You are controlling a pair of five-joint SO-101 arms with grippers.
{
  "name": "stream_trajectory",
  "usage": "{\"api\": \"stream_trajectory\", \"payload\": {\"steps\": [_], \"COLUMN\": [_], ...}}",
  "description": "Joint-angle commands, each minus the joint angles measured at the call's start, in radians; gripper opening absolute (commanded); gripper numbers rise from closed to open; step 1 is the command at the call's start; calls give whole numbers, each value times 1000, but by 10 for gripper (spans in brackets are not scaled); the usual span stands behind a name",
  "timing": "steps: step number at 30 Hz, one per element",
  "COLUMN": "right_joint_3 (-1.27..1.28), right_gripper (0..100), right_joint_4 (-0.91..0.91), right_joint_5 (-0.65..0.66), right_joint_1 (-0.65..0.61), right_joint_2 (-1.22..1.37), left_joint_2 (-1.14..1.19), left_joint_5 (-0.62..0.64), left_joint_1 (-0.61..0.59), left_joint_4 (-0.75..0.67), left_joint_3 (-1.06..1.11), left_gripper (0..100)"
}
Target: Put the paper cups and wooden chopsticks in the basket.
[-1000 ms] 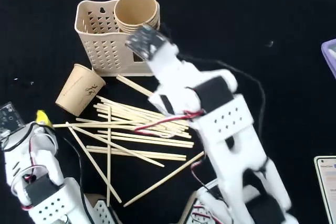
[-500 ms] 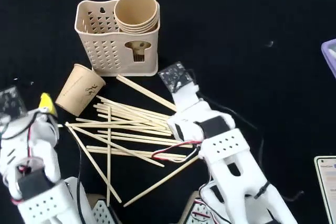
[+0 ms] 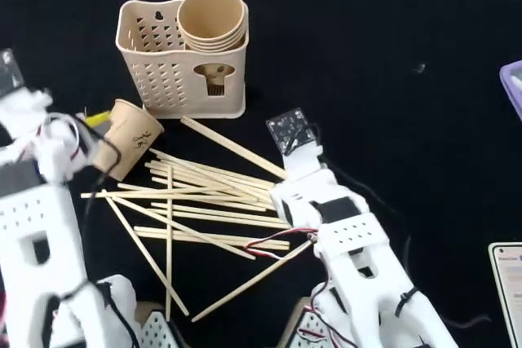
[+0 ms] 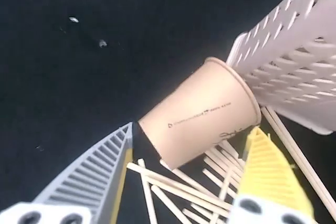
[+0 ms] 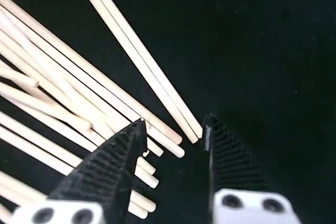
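Observation:
A beige perforated basket stands at the back left with a stack of paper cups inside it. One paper cup lies on its side in front of the basket, its rim close to the basket wall. My left gripper is open, its grey and yellow fingers on either side of that cup's base. Wooden chopsticks lie scattered mid-table. My right gripper is open just above them, with the ends of a chopstick pair between its black fingers.
The table is covered in black cloth. A purple object sits at the right edge and a printed card at the front right. The left arm and right arm rise from the front edge.
The left arm swung from the front left up to the lying cup. The right arm drew back from the basket and came down over the chopsticks' right ends.

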Motion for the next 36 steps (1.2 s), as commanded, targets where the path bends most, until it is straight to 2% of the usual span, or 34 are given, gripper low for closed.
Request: {"api": "stream_trajectory", "payload": {"steps": [1, 7, 23, 36], "right_joint_3": [-2, -1, -1, -1], "right_gripper": [181, 181, 181, 181], "right_joint_4": [-23, -23, -23, -23], "right_joint_5": [-3, -3, -3, -3], "right_joint_1": [17, 17, 18, 20], "right_joint_2": [-33, -33, -33, -33], "left_joint_2": [199, 413, 720, 861], "left_joint_5": [25, 35, 361, 364], "left_joint_1": [53, 107, 108, 99], "left_joint_4": [61, 95, 86, 92], "left_joint_3": [-226, -375, -562, -616], "left_gripper": [321, 317, 322, 322]}}
